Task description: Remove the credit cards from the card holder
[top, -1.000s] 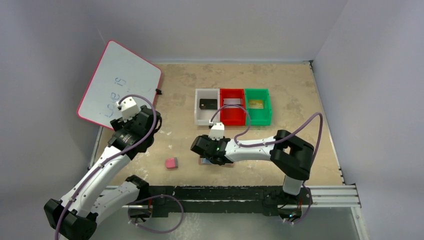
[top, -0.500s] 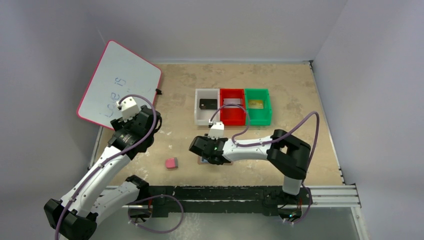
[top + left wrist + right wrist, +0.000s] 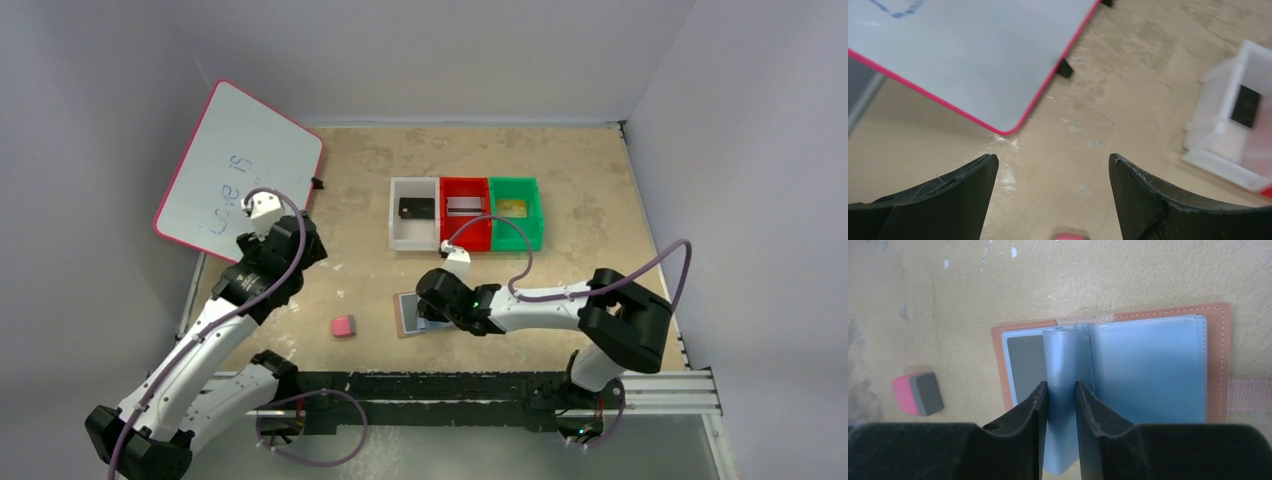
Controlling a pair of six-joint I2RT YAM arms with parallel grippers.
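The tan card holder [image 3: 1217, 340] lies open on the table, its pale blue-grey sleeves up; it also shows in the top view [image 3: 406, 314]. My right gripper [image 3: 1061, 387] is shut on one middle sleeve [image 3: 1063, 355] and holds it upright. A grey card [image 3: 1025, 365] sits in the left sleeve. In the top view my right gripper [image 3: 432, 308] is over the holder's right part. A black card [image 3: 416, 208] lies in the white bin, a silver one [image 3: 462, 204] in the red bin, a gold one [image 3: 513, 208] in the green bin. My left gripper [image 3: 1053, 165] is open and empty above bare table.
The pink-and-grey eraser [image 3: 343, 326] lies left of the holder, also in the right wrist view [image 3: 918, 394]. White [image 3: 397, 232], red [image 3: 465, 240] and green [image 3: 520, 240] bins stand in a row behind. A pink-edged whiteboard [image 3: 240, 165] leans at the far left.
My right gripper has shut on a middle sleeve and tilted, so the holder's left part now shows in the top view. My left wrist has shifted slightly.
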